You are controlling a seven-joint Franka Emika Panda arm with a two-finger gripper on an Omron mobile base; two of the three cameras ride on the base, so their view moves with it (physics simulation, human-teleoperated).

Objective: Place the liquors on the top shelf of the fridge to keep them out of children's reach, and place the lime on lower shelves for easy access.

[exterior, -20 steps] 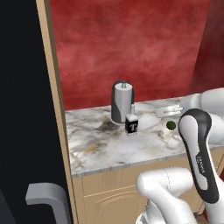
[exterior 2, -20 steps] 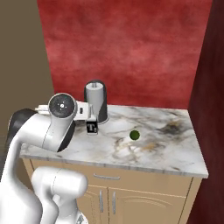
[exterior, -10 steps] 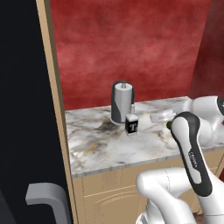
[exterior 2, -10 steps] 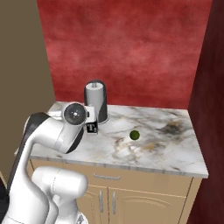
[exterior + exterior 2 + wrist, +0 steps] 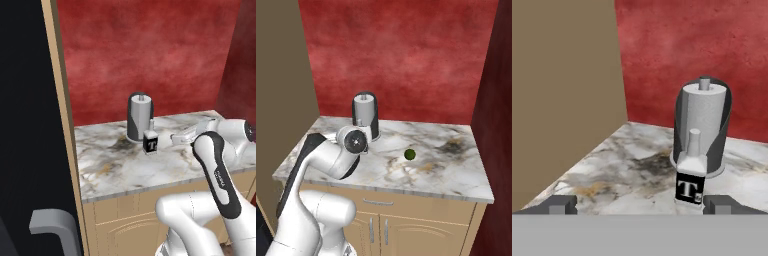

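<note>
While my fingers (image 5: 561,204) stand spread wide and grasp nothing, the task items sit on the marble counter (image 5: 115,165).
Largest first: the dark fridge (image 5: 25,125) stands left of the counter; the paper-towel roll (image 5: 702,125) stands upright behind and just beside the square bottle (image 5: 690,182); the lime (image 5: 410,154) lies well apart from it.

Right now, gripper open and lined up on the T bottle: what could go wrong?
1. The T bottle stands right in front of the paper-towel roll; a deep approach by the gripper could shove it into the holder or tip it.
2. The lime lies loose on the counter and might roll if the arm sweeps past.
</note>
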